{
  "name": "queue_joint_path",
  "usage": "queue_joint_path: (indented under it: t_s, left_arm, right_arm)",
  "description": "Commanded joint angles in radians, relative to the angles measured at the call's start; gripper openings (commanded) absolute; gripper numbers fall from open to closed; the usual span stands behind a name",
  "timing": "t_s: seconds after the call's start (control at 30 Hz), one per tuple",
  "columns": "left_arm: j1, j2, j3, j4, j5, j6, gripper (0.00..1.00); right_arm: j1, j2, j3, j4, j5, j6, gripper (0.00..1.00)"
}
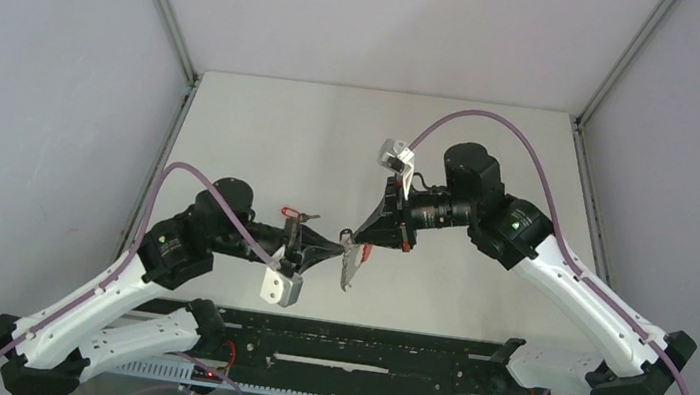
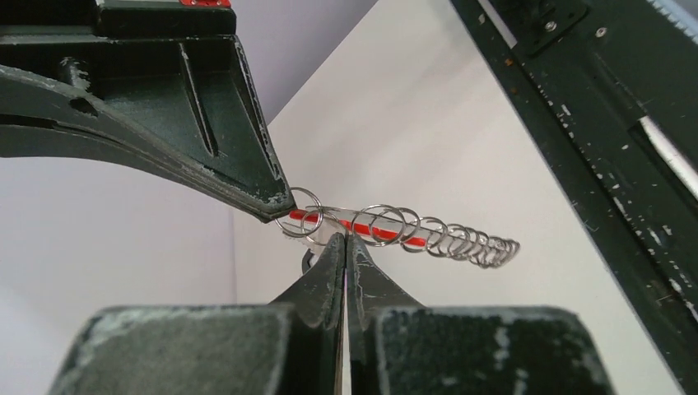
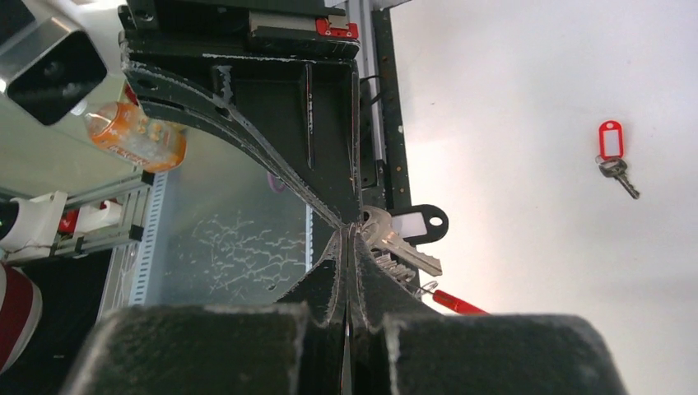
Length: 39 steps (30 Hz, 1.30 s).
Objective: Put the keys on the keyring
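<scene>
We see the two arms meeting tip to tip above the middle of the table [image 1: 263,136], a little toward its near side. The left gripper [image 1: 332,244] reaches in from the left and the right gripper [image 1: 354,232] from the right.

Both sets of jaws are fully closed, with no gap between the fingers in either wrist view. The left gripper's tips press against the wire of the keyring [image 2: 428,234] and appear to pinch it, just beside the first of its small metal loops. The right gripper's tip sits at a small ring at that same end. We cannot tell whether that ring is caught in its jaws or only touching them.

The keyring is off the table, hanging from the point where the two tips meet. In the top view its silver row of loops trails toward the near side, and its red part shows just to the right of the row.

The black key [image 3: 402,251] is up there too, just beside the right gripper's tips, its silver blade slanting away from them. The black tag with its pale window lies just behind the blade. What carries the black key is hidden by the fingers.

The red key [image 3: 613,155] lies flat on the table on its own, apart from the keyring. It is on the far side of the left gripper.

A black rail [image 1: 358,345] runs along the near edge.
</scene>
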Motion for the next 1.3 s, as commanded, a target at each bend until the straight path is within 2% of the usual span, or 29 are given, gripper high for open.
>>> queue_joint_path:
  t_s: [0.0,0.07,0.13,0.23,0.33,0.53,0.7,0.87,1.1,1.27]
  left_arm:
    - [-0.039,-0.002,-0.028,0.039,-0.100,0.054,0.05]
    - [-0.047,0.002,-0.027,0.039,-0.120,0.035,0.11]
    - [-0.049,0.006,-0.021,0.044,-0.138,-0.002,0.21]
    - [-0.050,0.010,0.000,0.049,-0.167,-0.097,0.30]
    - [-0.051,0.002,0.017,0.049,-0.196,-0.195,0.34]
    - [-0.049,-0.034,0.023,0.058,-0.227,-0.344,0.36]
    - [-0.049,-0.040,0.030,0.142,-0.209,-0.460,0.49]
    - [-0.050,0.005,0.049,0.141,-0.108,-0.504,0.50]
    - [-0.002,0.069,0.107,0.116,0.016,-0.653,0.39]
    - [0.024,0.075,0.114,0.111,0.058,-0.692,0.30]
  right_arm:
    - [0.008,-0.057,-0.037,0.167,0.073,0.078,0.00]
    - [0.008,-0.070,-0.058,0.186,0.089,0.085,0.00]
    - [0.008,-0.082,-0.075,0.200,0.100,0.087,0.00]
    - [0.009,-0.101,-0.101,0.213,0.109,0.082,0.00]
    - [0.008,-0.127,-0.131,0.236,0.115,0.075,0.00]
    - [0.008,-0.168,-0.198,0.301,0.101,0.069,0.00]
    - [0.023,-0.171,-0.215,0.321,0.068,0.047,0.00]
    - [0.047,-0.166,-0.215,0.333,0.049,0.019,0.00]
    - [0.076,-0.180,-0.215,0.312,0.073,-0.039,0.00]
    - [0.088,-0.182,-0.215,0.304,0.081,-0.064,0.00]
